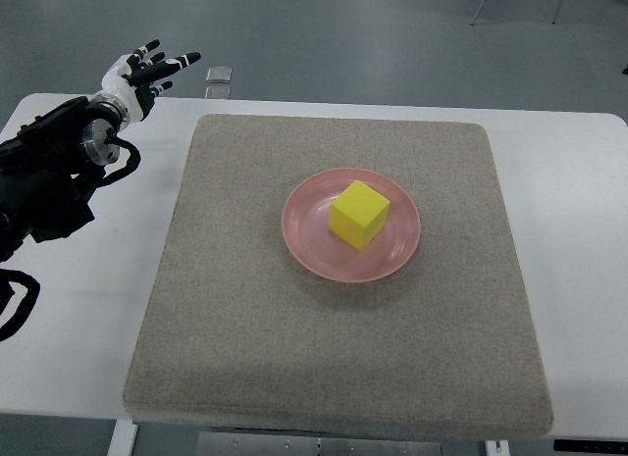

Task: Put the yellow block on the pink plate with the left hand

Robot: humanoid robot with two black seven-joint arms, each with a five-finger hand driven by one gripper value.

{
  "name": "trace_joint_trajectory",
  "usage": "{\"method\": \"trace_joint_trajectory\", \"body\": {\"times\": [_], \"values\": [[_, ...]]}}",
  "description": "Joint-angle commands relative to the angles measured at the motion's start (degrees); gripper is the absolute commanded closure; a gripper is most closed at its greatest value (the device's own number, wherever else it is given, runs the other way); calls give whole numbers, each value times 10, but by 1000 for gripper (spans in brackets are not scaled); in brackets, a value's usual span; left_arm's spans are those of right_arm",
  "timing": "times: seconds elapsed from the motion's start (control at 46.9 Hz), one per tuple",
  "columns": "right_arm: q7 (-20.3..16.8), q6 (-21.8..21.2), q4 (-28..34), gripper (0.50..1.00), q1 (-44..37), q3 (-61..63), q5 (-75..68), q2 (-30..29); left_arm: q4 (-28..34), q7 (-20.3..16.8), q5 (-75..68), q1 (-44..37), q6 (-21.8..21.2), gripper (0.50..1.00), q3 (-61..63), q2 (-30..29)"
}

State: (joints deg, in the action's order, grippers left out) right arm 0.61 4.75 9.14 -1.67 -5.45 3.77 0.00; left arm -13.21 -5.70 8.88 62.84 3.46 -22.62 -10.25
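A yellow block point(359, 214) sits on a pink plate point(306, 242) at the centre of a grey mat point(245, 329) on a white table point(78, 329); the robot's left hand point(149, 71) hovers over the table's far left corner, fingers spread and empty.

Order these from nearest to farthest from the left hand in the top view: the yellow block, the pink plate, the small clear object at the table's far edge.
From the left hand:
1. Small clear object, just right of it.
2. Pink plate, mat centre.
3. Yellow block, on the plate.
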Motion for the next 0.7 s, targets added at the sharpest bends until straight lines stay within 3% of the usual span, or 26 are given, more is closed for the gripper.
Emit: {"method": "trace_joint_trajectory", "body": {"times": [0.0, 0.085, 0.682], "values": [[0, 0, 0, 576, 0, 0, 0, 0, 0, -4, -1, -9, 33, 516, -41, -1], [0, 0, 0, 576, 0, 0, 0, 0, 3, -10, -1, -11, 49, 516, -67, -2], [0, 0, 0, 576, 0, 0, 0, 0, 11, -29, -1, -24, 55, 508, -72, -1]]}}
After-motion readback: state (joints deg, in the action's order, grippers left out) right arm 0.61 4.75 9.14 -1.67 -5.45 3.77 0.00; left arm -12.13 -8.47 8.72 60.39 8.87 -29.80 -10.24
